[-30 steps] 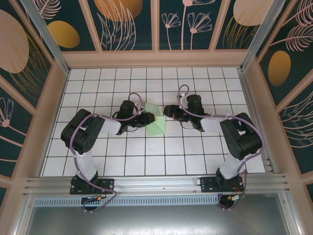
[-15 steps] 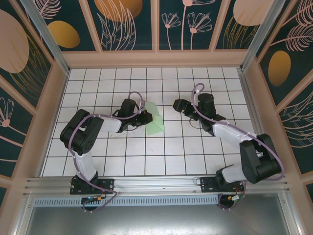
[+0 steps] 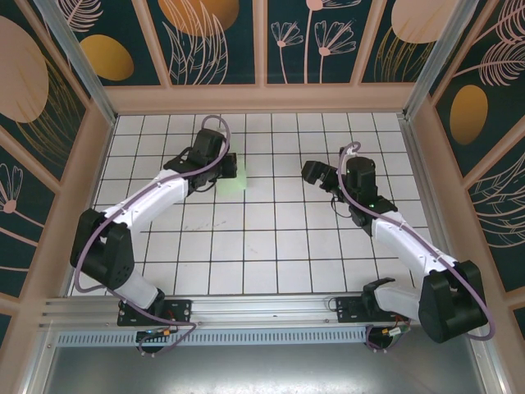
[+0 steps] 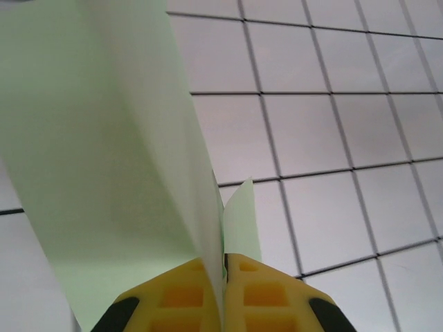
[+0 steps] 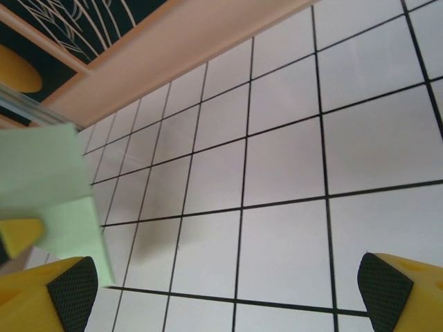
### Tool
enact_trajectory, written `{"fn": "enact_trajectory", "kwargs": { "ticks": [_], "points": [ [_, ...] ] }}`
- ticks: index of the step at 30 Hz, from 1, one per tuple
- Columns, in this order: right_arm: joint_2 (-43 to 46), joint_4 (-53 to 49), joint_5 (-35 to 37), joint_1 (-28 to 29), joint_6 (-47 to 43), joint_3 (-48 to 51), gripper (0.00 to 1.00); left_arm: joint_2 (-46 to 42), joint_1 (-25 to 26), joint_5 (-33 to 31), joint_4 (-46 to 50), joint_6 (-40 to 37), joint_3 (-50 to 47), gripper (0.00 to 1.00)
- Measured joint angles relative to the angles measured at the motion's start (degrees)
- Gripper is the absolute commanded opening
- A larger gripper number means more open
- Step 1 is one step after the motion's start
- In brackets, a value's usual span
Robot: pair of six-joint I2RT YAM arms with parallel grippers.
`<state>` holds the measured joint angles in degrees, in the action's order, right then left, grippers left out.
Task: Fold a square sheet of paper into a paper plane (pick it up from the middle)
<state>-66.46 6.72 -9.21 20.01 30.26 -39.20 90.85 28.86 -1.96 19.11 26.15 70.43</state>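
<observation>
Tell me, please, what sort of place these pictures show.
Probably an enclosed robot test cell: a white grid-tiled tabletop, plant-patterned wall panels on three sides, and an aluminium mounting rail at the near edge.

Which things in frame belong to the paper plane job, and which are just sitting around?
Job:
green paper sheet, folded, pinched in the left hand
right hand, open

Not job:
gridded table
patterned wall panels

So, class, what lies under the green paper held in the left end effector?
Below the green paper, pinched in the left end effector, the white gridded table shows. The part of the table directly behind the paper is covered, so what lies there cannot be told.
</observation>
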Motion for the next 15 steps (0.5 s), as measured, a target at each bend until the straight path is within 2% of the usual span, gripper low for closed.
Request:
{"fn": "enact_trajectory", "kwargs": {
  "ticks": [7, 15],
  "points": [
    [0.0, -2.7, 2.5, -0.1, -0.4, 0.4, 0.99, 2.1, 1.7, -18.6, 12.1, -2.0, 6.9, 0.05],
    [0.9, -4.9, 4.9, -0.7, -0.4, 0.7, 0.99, 16.5, 5.1, -35.6, 20.8, -1.1, 12.0, 0.03]
  ]
}}
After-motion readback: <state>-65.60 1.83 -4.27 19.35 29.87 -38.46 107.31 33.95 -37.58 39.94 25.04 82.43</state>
